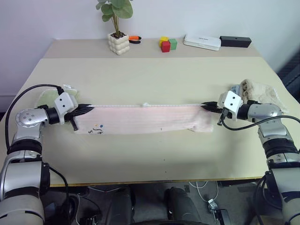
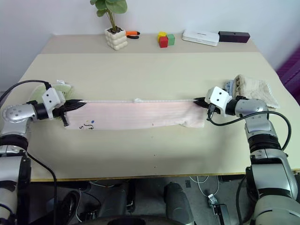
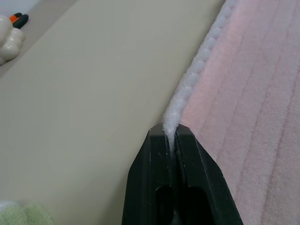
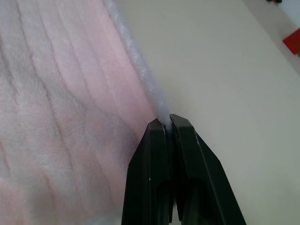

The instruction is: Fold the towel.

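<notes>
The pale pink towel (image 1: 145,118) lies stretched as a long band across the middle of the table, with a small dark printed mark (image 1: 97,129) near its left end. My left gripper (image 1: 89,108) is shut on the towel's far left corner; in the left wrist view its fingers (image 3: 159,159) pinch the white hem (image 3: 197,70). My right gripper (image 1: 205,106) is shut on the far right corner, and the right wrist view shows the hem (image 4: 140,65) caught between its fingers (image 4: 185,145). The towel's near right corner sags in a loose fold.
A light green cloth (image 1: 47,97) lies behind my left hand, and a beige cloth (image 1: 260,91) behind my right. Along the far edge of the table (image 1: 150,75) stand a potted plant (image 1: 117,28), an orange-handled tool (image 1: 134,39), coloured blocks (image 1: 167,44), a white box (image 1: 202,41) and a black box (image 1: 235,41).
</notes>
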Controlling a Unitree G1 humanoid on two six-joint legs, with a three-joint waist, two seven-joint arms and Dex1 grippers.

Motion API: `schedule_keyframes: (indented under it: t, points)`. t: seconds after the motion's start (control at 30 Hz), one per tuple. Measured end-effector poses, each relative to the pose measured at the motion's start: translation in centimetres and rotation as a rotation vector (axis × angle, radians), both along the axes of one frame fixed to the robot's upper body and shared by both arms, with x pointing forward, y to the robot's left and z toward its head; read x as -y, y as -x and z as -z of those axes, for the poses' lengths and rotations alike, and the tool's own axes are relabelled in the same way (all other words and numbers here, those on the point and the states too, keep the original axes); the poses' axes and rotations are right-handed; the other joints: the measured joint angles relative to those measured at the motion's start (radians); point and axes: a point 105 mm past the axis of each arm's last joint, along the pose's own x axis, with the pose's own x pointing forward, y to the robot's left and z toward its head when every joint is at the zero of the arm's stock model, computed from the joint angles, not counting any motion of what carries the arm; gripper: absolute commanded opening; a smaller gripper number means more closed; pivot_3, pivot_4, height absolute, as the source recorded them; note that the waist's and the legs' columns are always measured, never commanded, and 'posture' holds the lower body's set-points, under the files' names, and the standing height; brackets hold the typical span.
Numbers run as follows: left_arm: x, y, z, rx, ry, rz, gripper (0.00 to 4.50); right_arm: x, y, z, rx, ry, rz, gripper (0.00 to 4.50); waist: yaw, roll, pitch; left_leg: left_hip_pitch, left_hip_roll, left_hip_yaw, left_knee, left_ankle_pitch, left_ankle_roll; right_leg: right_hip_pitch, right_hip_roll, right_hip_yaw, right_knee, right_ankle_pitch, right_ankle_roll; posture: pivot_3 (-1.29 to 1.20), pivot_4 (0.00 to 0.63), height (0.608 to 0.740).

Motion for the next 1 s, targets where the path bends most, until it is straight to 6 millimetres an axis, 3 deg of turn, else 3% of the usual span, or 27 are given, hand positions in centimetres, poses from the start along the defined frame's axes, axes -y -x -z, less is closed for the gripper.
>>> schedule_keyframes:
  t: [0.1, 0.33, 0.47, 0.67, 0.8, 0.9, 1.0]
  points:
    - [0.0, -0.1, 0.7, -0.017, -0.001, -0.022, 0.0, 0.2, -0.3, 0.9, -0.024, -0.003, 0.037, 0.05, -0.002, 0.0, 0.0, 0.0, 0.0, 0.0, 0.0, 0.0, 0.0, 0.0, 0.0, 0.0, 0.0, 0.0, 0.0, 0.0, 0.15, 0.735]
    - [0.1, -0.3, 1.5, -0.054, 0.019, -0.051, 0.0, 0.2, -1.0, 0.8, -0.019, 0.014, 0.061, 0.05, -0.001, 0.0, 0.0, 0.0, 0.0, 0.0, 0.0, 0.0, 0.0, 0.0, 0.0, 0.0, 0.0, 0.0, 0.0, 0.0, 0.15, 0.735]
    - [-0.3, -0.3, 1.9, -0.13, 0.118, -0.09, 1.38, 0.2, -1.0, 1.2, -0.057, -0.012, 0.075, 1.34, -0.002, 0.0, 0.0, 0.0, 0.0, 0.0, 0.0, 0.0, 0.0, 0.0, 0.0, 0.0, 0.0, 0.0, 0.0, 0.0, 0.15, 0.735]
    - [-0.6, -0.8, 0.9, -0.099, 0.184, -0.126, 4.34, 0.7, -1.0, 1.1, -0.063, -0.037, 0.105, 4.4, -0.001, 0.0, 0.0, 0.0, 0.0, 0.0, 0.0, 0.0, 0.0, 0.0, 0.0, 0.0, 0.0, 0.0, 0.0, 0.0, 0.15, 0.735]
    - [-0.8, -1.3, -0.4, -0.081, 0.284, -0.164, 4.45, 0.8, -0.8, 0.9, -0.067, -0.063, 0.116, 4.49, -0.001, 0.0, 0.0, 0.0, 0.0, 0.0, 0.0, 0.0, 0.0, 0.0, 0.0, 0.0, 0.0, 0.0, 0.0, 0.0, 0.15, 0.735]
    - [-0.3, -1.8, -2.0, -0.078, 0.394, -0.156, 4.45, 0.9, -0.8, -0.6, -0.032, -0.163, 0.154, 4.49, -0.001, 0.0, 0.0, 0.0, 0.0, 0.0, 0.0, 0.0, 0.0, 0.0, 0.0, 0.0, 0.001, 0.0, 0.0, 0.0, 0.15, 0.735]
    - [1.3, -2.2, -3.5, -0.063, 0.473, -0.123, 3.71, -0.7, -1.1, -3.6, 0.042, -0.334, 0.169, 4.5, -0.002, 0.0, 0.0, 0.0, 0.0, -0.001, 0.0, 0.001, -0.001, 0.0, 0.0, 0.0, 0.001, 0.0, 0.0, 0.0, 0.15, 0.735]
